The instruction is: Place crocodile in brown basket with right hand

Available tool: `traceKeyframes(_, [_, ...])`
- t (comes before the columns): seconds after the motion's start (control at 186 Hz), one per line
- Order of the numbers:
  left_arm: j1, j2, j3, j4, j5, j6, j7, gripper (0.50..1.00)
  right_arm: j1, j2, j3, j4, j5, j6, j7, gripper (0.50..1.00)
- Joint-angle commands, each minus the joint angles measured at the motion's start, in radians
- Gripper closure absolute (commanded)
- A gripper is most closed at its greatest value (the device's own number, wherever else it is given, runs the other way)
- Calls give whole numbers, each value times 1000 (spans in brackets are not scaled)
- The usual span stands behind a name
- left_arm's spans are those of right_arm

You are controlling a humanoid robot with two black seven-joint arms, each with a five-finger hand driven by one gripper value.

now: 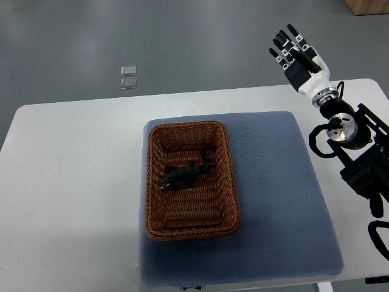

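A dark green toy crocodile (185,174) lies inside the brown wicker basket (226,182), near its middle, head toward the lower left. The basket rests on a blue-grey mat (273,182). My right hand (296,52) is raised at the upper right, beyond the table's far edge and well away from the basket. Its fingers are spread and hold nothing. The left arm does not show.
The mat lies on a white table (73,182). Two small clear squares (128,77) sit on the grey floor beyond the table's far edge. A brown box corner (368,6) shows at the top right.
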Motion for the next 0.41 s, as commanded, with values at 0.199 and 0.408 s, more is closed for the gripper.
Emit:
traceKeyframes(0.199, [0,0,1,-1,0,1,0,500,-44,29,1,1,33,3,2,574])
traceKeyframes(0.408, [0,0,1,0,0,1,0,500,-56,34,2,6,33,9,2,574])
